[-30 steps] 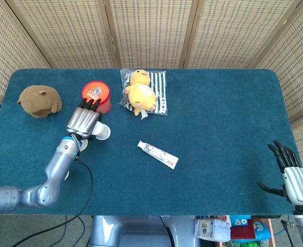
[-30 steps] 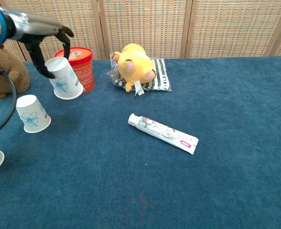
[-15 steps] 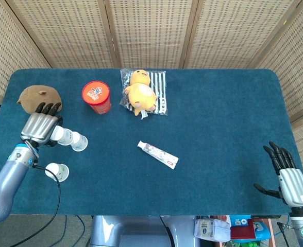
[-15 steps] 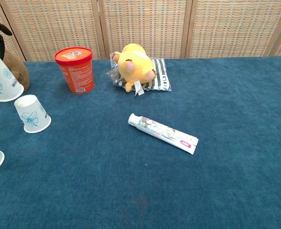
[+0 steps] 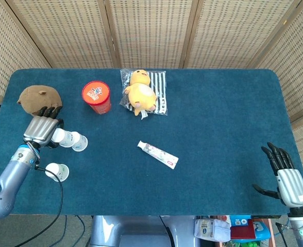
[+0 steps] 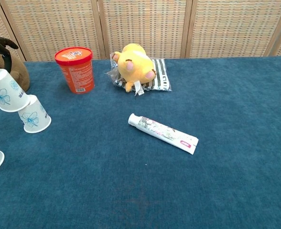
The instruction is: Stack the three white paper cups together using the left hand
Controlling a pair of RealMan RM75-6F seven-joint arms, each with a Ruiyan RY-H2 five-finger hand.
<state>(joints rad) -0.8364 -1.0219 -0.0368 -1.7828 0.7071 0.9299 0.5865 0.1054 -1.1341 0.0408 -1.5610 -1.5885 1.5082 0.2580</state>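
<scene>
White paper cups are three here. The first cup (image 6: pixel 5 90) I hold in my left hand (image 5: pixel 41 128), tilted, its mouth pointing down toward the second cup (image 6: pixel 33 114). The second cup stands upside down on the blue table (image 5: pixel 218 113), and the held cup comes just over its base; I cannot tell if they touch. The third cup (image 5: pixel 57 171) stands at 6 o'clock from my left hand, a little apart from the other two; in the chest view only a part of it shows at the left edge.

Other things are one of each. One brown plush toy (image 5: pixel 36 100) lies at 12 o'clock from my left hand, very near to the fingertips. One red tub (image 5: pixel 96 96) stands at 2 o'clock from that hand. One yellow plush toy (image 5: pixel 139 91) lies on a striped bag (image 5: pixel 161 92) just beside the tub. One toothpaste tube (image 5: pixel 157 154) lies near the middle of the table.

My left arm reaches from the lower left corner, the hand closed around the cup with the back of the hand upward. My right hand (image 5: pixel 285 175) is at the right lower corner, beside the table edge, holding nothing, the fingers straight and spread.
</scene>
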